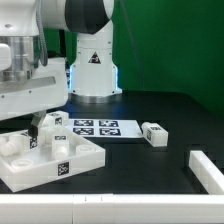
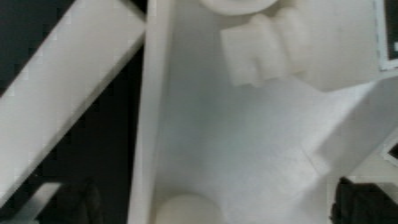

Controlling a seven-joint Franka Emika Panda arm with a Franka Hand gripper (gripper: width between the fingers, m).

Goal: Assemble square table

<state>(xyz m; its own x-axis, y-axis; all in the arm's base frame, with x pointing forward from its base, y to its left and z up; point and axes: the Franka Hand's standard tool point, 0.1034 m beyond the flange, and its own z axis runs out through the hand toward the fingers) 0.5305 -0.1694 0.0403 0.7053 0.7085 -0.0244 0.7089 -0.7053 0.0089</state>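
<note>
The square table's white panel (image 1: pixel 40 180) lies at the exterior view's lower left, with a tag on its front side. Tagged white legs (image 1: pixel 53 123) (image 1: pixel 62 147) sit on it, by its far side. Another leg (image 1: pixel 153 133) lies apart on the black table. My gripper (image 1: pixel 34 128) hangs just over the panel's far part. In the wrist view the panel (image 2: pixel 231 130) fills the middle and right of the frame, with a leg (image 2: pixel 258 45) on it and a round socket (image 2: pixel 199 208). The gripper (image 2: pixel 205 205) is open, its dark fingers (image 2: pixel 36 200) wide apart, with nothing between them.
The marker board (image 1: pixel 95 127) lies behind the panel. A long white bar (image 1: pixel 100 210) runs along the front edge and another white bar (image 1: pixel 210 170) lies at the exterior view's right. The robot base (image 1: pixel 93 70) stands at the back. A white strip (image 2: pixel 63 90) runs beside the panel.
</note>
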